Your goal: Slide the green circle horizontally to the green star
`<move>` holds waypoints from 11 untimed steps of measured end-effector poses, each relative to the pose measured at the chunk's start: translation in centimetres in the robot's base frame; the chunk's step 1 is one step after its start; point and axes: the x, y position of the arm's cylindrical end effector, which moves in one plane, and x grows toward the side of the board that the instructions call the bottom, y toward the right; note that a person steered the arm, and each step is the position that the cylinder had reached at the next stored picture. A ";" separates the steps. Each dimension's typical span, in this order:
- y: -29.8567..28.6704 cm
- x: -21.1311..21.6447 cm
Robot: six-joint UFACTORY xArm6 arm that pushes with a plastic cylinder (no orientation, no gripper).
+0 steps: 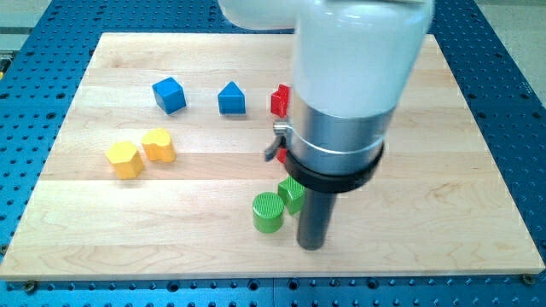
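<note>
The green circle stands low on the board, just left of centre. The green star touches its upper right side and is partly hidden behind my rod. My tip rests on the board to the right of the green circle and a little below it, with a small gap between them. The arm's large white and silver body covers the board's middle right.
A blue cube and a blue triangular block sit at the upper left. Two yellow blocks touch at the left. A red star shows partly beside the arm. The red cylinder is almost fully hidden.
</note>
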 end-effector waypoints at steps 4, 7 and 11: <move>-3.9 1.7; -8.2 -0.7; -9.0 -2.5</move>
